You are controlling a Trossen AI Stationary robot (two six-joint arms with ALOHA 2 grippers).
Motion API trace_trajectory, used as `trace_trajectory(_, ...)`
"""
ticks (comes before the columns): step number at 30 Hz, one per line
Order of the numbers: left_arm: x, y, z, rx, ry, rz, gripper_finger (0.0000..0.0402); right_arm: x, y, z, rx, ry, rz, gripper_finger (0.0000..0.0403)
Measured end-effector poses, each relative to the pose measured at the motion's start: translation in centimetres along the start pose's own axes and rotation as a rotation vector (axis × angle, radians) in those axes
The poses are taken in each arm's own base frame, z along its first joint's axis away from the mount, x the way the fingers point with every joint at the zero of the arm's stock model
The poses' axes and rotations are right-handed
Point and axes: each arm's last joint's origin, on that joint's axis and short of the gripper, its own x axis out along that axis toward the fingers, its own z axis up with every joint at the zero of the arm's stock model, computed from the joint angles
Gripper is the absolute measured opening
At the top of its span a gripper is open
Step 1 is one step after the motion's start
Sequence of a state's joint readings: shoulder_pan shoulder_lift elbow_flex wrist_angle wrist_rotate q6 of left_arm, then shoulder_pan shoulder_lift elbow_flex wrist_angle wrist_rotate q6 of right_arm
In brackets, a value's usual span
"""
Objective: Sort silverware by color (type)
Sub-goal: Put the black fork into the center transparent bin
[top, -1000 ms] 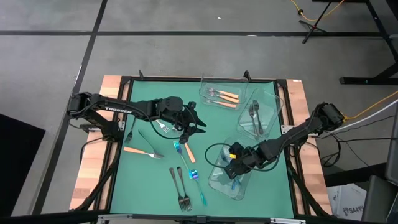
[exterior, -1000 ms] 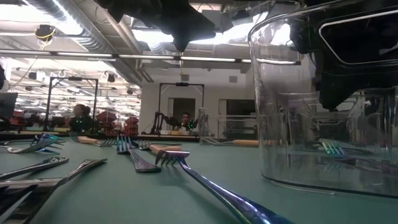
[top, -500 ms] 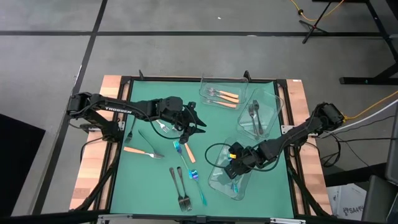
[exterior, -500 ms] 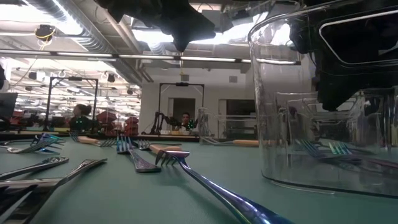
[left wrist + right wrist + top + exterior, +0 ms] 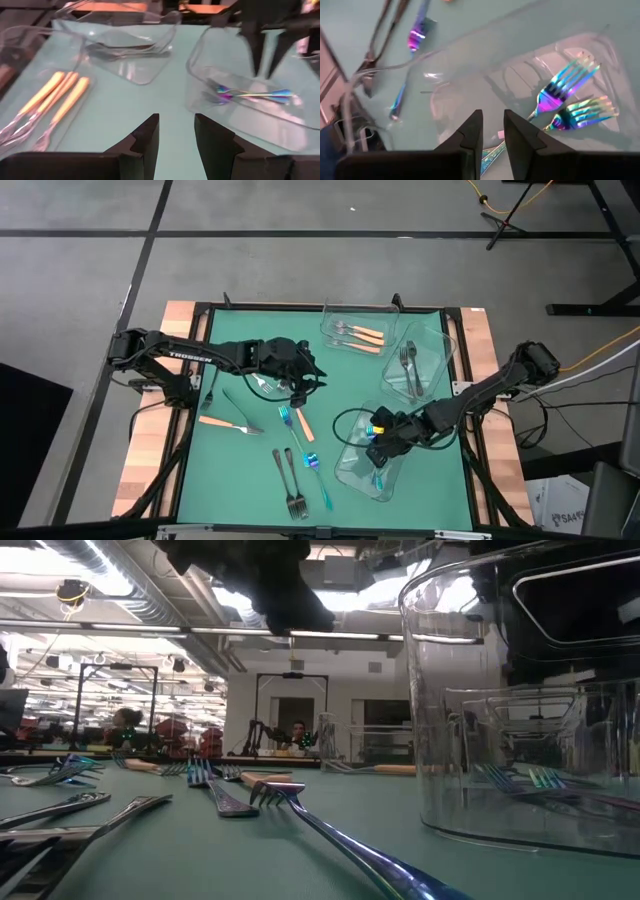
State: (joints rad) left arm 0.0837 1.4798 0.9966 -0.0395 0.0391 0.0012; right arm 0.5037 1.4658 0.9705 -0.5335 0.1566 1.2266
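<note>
Two iridescent forks [image 5: 572, 95] lie in the near clear tray [image 5: 375, 470], heads side by side, handles crossing. Right gripper [image 5: 378, 442] hangs over that tray; jaws narrow, a slim gap between the tips, holding nothing.

Left gripper [image 5: 297, 385] hovers above mid-counter [image 5: 230, 470] over the loose pile; jaws parted a little, empty.

Other trays on the right half of the counter:
- far tray [image 5: 335, 320]: orange-handled forks [image 5: 362, 334], about three, lying parallel.
- middle tray [image 5: 435, 350]: dark grey forks [image 5: 409, 368], at least two.

Loose on the green mat:
- orange-handled fork [image 5: 228, 424] near the left edge, lying flat.
- another orange handle [image 5: 304, 424] just below the left gripper, beside a blue-teal fork [image 5: 288, 420].
- long blue-teal fork [image 5: 318, 482] toward the near edge, angled.
- two dark forks [image 5: 289, 483] side by side left of it, heads toward the near edge.
- silver-looking fork [image 5: 236, 404] between the left arm and the orange one; colour type hard to call.
- more tines partly hidden under the left gripper; can't tell the kind.

Low view: fork heads lined up across the mat, nearest one a shiny blue-teal handle [image 5: 370, 862] running toward the camera. People [image 5: 296, 732] in the room well behind the counter.
</note>
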Motion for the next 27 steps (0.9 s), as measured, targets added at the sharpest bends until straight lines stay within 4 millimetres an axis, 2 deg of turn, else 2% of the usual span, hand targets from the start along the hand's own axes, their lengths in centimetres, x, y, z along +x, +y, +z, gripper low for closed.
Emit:
trace_trajectory(8,0.0,0.5,-0.3,-0.065,0.029,0.165,0.0118,-3.2,0.1,0.6,-0.145,-0.064,0.098,0.0067)
trace_trajectory(13,-0.1,0.9,-0.4,-0.073,0.031,0.306,0.0118,-5.6,0.0,1.3,-0.222,-0.195,0.138,0.0067)
trace_trajectory(18,-0.1,1.7,-0.6,-0.104,0.036,0.386,0.0118,-7.5,-0.5,2.0,-0.344,-0.387,0.076,0.0067)
trace_trajectory(21,0.3,2.4,-1.0,-0.158,0.054,0.404,0.0118,-8.1,-1.0,2.9,-0.383,-0.486,0.006,0.0067)
trace_trajectory(27,1.3,3.7,-2.9,-0.26,0.174,0.452,0.0118,-8.1,-2.1,5.3,-0.466,-0.522,-0.074,0.0067)
